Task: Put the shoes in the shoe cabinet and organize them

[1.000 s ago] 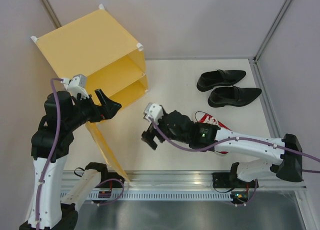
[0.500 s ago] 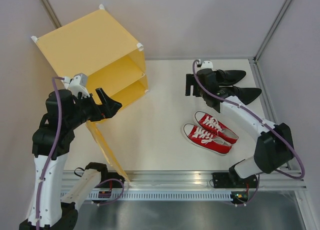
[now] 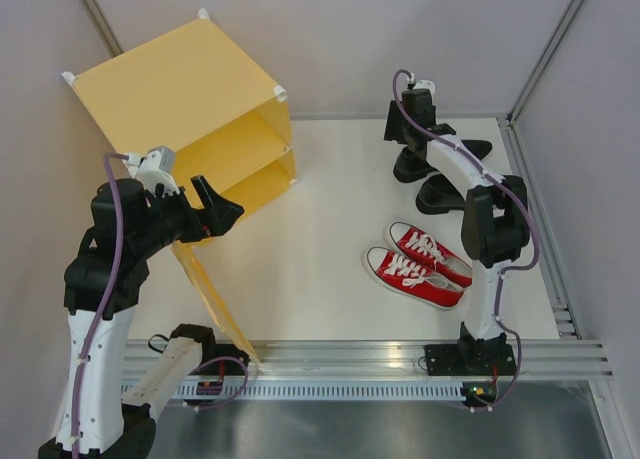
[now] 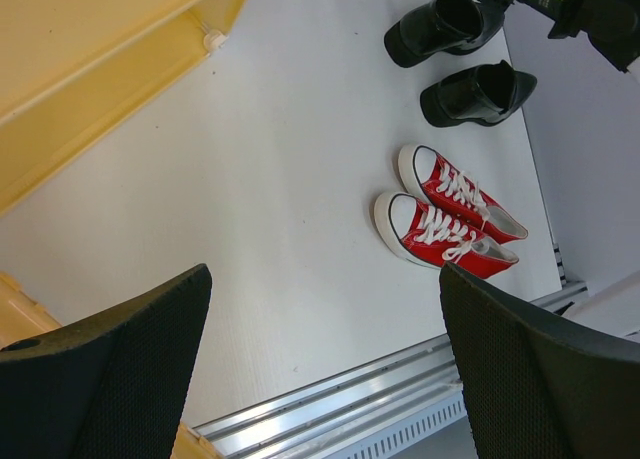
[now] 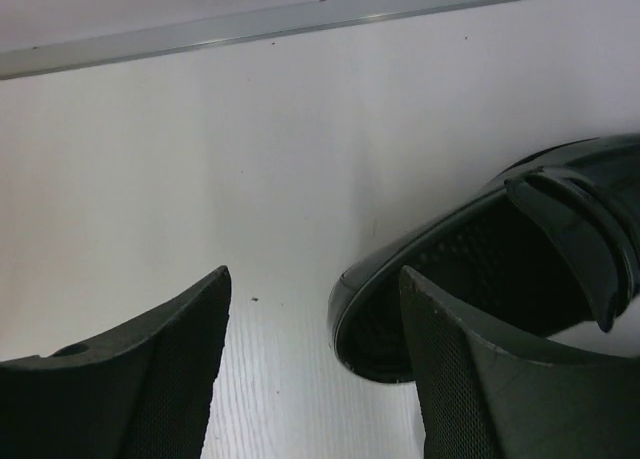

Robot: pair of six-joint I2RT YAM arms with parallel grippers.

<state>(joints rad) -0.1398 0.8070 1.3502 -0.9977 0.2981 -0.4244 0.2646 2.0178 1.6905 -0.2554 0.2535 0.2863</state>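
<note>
The yellow-orange shoe cabinet (image 3: 180, 89) stands at the back left with its door (image 3: 212, 294) swung open, and its shelves show nothing on them. My left gripper (image 3: 217, 210) is open and empty, raised beside the door's top edge. Two black loafers (image 3: 468, 150) lie at the back right. My right gripper (image 3: 402, 139) is open, low over the far loafer's heel. In the right wrist view that heel (image 5: 400, 309) lies between the fingers of my right gripper (image 5: 313, 275), the right one over the shoe's opening. Two red sneakers (image 3: 415, 264) lie side by side on the table.
The left wrist view shows my left gripper (image 4: 322, 271) open, the cabinet's edge (image 4: 100, 69), the loafers (image 4: 450, 29) and the sneakers (image 4: 445, 214). A metal rail (image 3: 400, 359) runs along the near edge. Grey walls close the back and right side.
My right arm has swung from the middle of the table, near the sneakers, to the back right over the loafers. The left arm and the shoes have not moved.
</note>
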